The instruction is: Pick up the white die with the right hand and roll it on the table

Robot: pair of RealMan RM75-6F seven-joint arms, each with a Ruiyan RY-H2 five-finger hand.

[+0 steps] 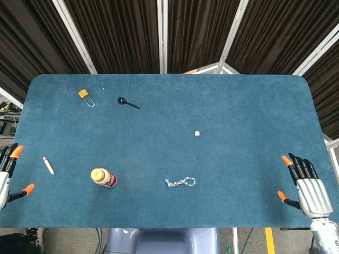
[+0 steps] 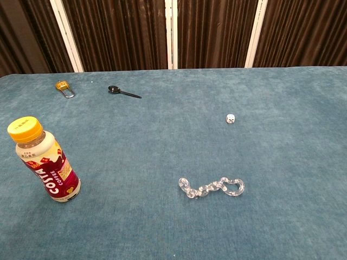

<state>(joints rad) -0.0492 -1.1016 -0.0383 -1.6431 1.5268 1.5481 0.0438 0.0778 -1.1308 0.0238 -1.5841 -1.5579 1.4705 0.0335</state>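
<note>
The white die (image 1: pixel 197 134) (image 2: pixel 230 118) lies alone on the blue table a little right of centre. My right hand (image 1: pixel 304 183) hovers at the table's near right corner, fingers spread, holding nothing, far from the die. My left hand (image 1: pixel 7 174) shows at the near left edge, partly cut off by the frame, fingers apart and empty. Neither hand appears in the chest view.
A clear plastic chain (image 1: pixel 180 182) (image 2: pixel 212 187) lies near the front centre. A Costa coffee bottle (image 1: pixel 103 178) (image 2: pixel 45 160) stands front left. A white pen (image 1: pixel 48 165), a padlock (image 1: pixel 85 95) (image 2: pixel 63 87) and a black spoon (image 1: pixel 128 102) (image 2: pixel 123 92) lie to the left and far left.
</note>
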